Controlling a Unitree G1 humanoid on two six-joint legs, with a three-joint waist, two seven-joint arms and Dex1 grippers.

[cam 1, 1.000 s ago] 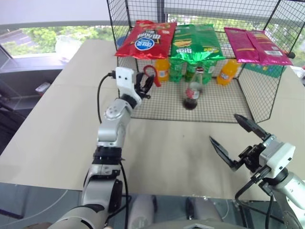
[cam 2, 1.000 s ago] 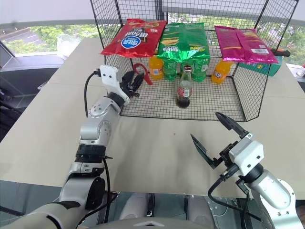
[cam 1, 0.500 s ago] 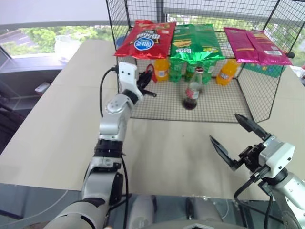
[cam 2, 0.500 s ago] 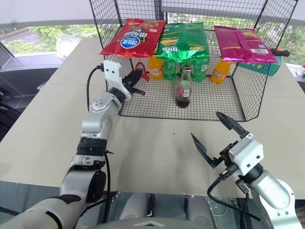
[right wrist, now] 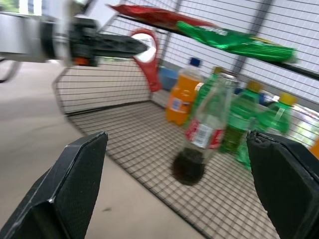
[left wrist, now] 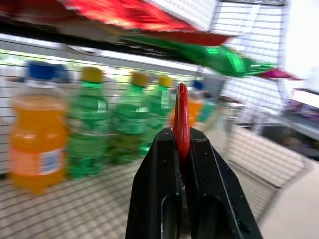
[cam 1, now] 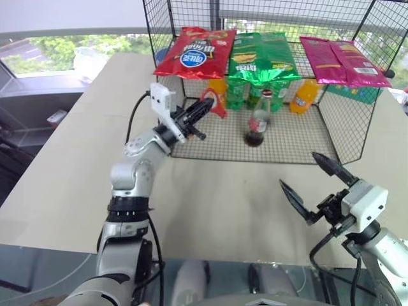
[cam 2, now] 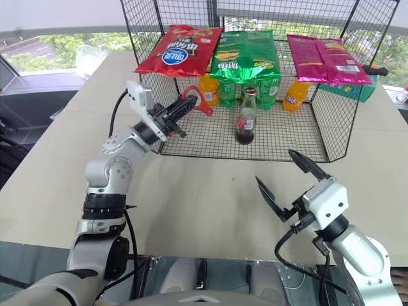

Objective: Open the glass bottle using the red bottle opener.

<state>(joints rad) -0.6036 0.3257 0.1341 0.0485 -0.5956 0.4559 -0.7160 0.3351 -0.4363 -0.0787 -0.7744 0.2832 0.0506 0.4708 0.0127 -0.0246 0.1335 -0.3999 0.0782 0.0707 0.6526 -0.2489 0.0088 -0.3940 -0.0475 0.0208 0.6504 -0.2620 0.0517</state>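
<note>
Head views: wire cage [cam 1: 331,121] at desk [cam 1: 76,166] far edge holds one glass bottle [cam 1: 259,121], two orange, three green; three snack bags on top.

Left wrist: left hand [left wrist: 182,149] clamps red bottle opener [left wrist: 182,122].

Right wrist: right hand [right wrist: 174,164] spread wide, empty.

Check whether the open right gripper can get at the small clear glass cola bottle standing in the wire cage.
Probably yes. The right gripper hangs open before the wire cage's open front, and the small clear glass cola bottle stands upright near that edge, nothing between.
</note>
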